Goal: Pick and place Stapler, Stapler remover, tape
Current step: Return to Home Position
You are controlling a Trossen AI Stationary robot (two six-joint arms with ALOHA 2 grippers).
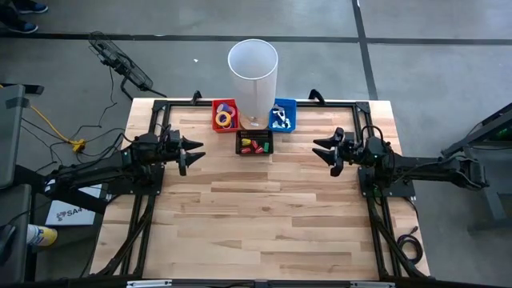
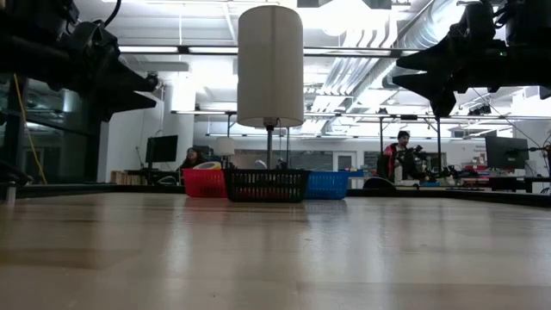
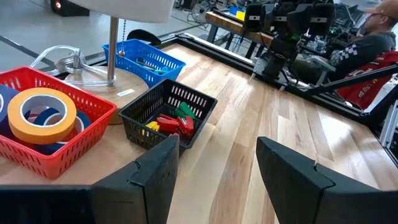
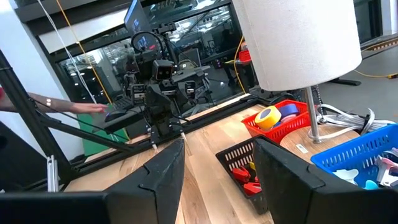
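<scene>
tape point(image 3: 46, 132) stacked in red bin point(image 3: 87, 140), lower ones mostly hidden

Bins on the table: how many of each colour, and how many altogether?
red bin: 1
black bin: 1
blue bin: 1
Total: 3 bins

The left gripper point(image 1: 194, 152) is held aloft at 9 o'clock and is aimed toward 3 o'clock, jaws spread apart. The right gripper point(image 1: 322, 150) is held aloft at 3 o'clock and is aimed toward 9 o'clock, jaws likewise parted.
</scene>
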